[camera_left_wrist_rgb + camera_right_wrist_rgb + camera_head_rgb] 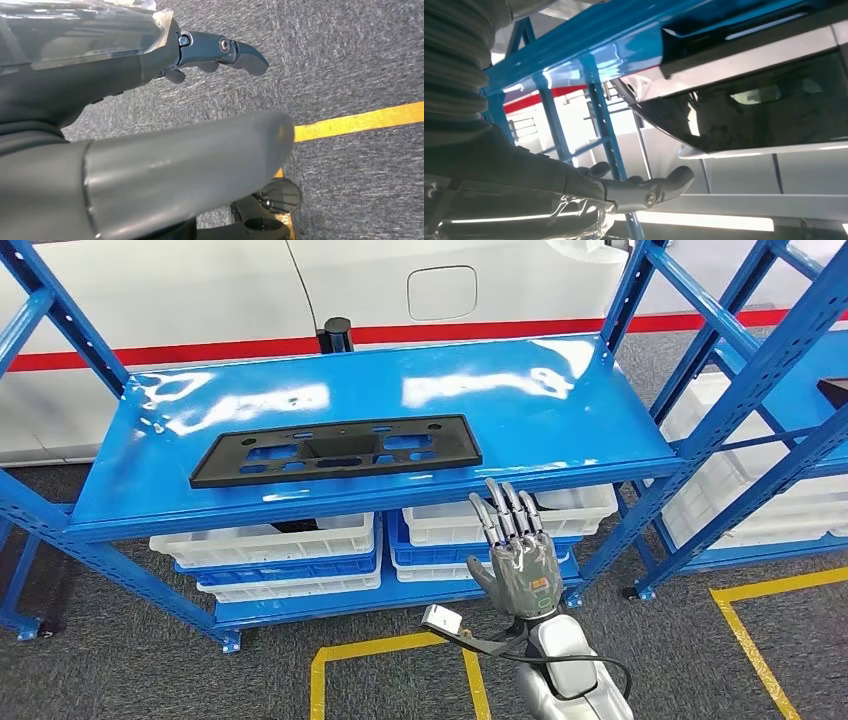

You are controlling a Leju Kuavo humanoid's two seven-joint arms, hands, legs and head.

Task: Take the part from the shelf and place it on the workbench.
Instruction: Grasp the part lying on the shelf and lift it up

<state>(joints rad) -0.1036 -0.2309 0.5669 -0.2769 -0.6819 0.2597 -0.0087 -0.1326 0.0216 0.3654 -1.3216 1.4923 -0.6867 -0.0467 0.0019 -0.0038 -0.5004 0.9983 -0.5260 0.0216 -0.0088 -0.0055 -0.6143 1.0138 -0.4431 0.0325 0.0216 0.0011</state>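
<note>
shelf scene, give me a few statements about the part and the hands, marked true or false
1. The black part lies flat on the blue shelf. True.
2. The right hand grips the part. False: it is raised in front of the shelf edge, fingers apart, holding nothing.
3. White bins sit below that shelf. True.
4. The left hand rests on the shelf. False: it hangs over grey floor with a yellow line.
</note>
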